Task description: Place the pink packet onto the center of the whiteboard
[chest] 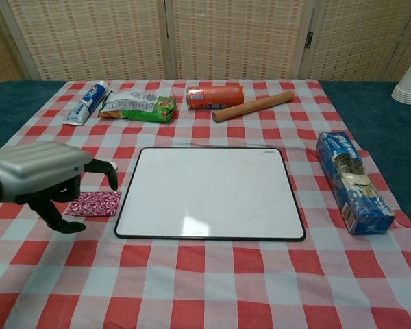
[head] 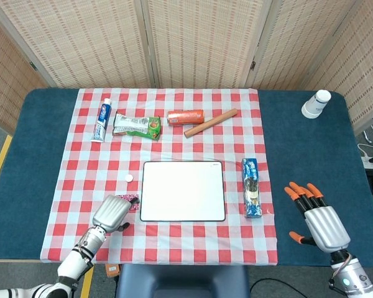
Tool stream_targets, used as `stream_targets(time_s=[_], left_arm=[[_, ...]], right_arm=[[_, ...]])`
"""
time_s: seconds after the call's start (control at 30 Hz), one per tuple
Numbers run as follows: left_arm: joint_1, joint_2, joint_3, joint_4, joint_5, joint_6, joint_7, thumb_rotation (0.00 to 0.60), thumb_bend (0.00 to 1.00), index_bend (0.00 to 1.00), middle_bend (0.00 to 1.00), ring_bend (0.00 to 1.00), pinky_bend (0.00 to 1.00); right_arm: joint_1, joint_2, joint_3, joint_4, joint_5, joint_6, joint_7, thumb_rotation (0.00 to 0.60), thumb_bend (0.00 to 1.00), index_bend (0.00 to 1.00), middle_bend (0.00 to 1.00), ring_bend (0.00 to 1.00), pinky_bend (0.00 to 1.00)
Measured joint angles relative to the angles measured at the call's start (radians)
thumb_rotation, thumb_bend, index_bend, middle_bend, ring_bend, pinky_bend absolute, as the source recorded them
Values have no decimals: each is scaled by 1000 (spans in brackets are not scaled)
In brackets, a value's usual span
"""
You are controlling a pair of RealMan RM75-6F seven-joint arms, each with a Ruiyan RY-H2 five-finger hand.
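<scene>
The pink packet (chest: 96, 203) lies flat on the checked cloth just left of the whiteboard (chest: 210, 192). My left hand (chest: 44, 179) hovers over the packet's left part, its fingers (chest: 103, 171) arched downward and apart, with nothing held. In the head view the left hand (head: 112, 213) covers most of the pink packet (head: 132, 198), and the whiteboard (head: 183, 191) is bare. My right hand (head: 317, 220) hovers open above the blue table far to the right, fingers spread.
At the back of the cloth lie a toothpaste tube (head: 102, 120), a green snack bag (head: 137, 125), an orange packet (head: 185, 117) and a wooden rod (head: 210, 123). A blue box (head: 251, 187) sits right of the whiteboard. A small white cap (head: 129, 178) lies near the packet. Paper cups (head: 315, 103) stand far right.
</scene>
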Motion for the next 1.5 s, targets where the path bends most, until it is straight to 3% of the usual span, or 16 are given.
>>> stream_targets(time_s=[0.4, 0.67, 1.0, 1.5], left_arm=[[-82, -23, -44, 32, -261, 12, 3, 600, 238, 269, 1000, 1000, 1000], [-121, -24, -46, 55, -347, 29, -34, 600, 236, 252, 1000, 1000, 1000], [-147, -56, -54, 35, -498, 164, 2, 600, 234, 251, 1000, 1000, 1000], [-180, -132, -41, 47, -514, 241, 14, 600, 239, 260, 1000, 1000, 1000]], right_arm=[[3, 0, 4, 5, 8, -5, 10, 600, 46, 0, 4, 0, 12], [10, 2, 6, 5, 18, -20, 12, 600, 46, 0, 4, 0, 12], [16, 3, 9, 3, 30, -31, 12, 600, 45, 0, 4, 0, 12], [18, 9, 10, 5, 33, -31, 28, 600, 46, 0, 4, 0, 12]])
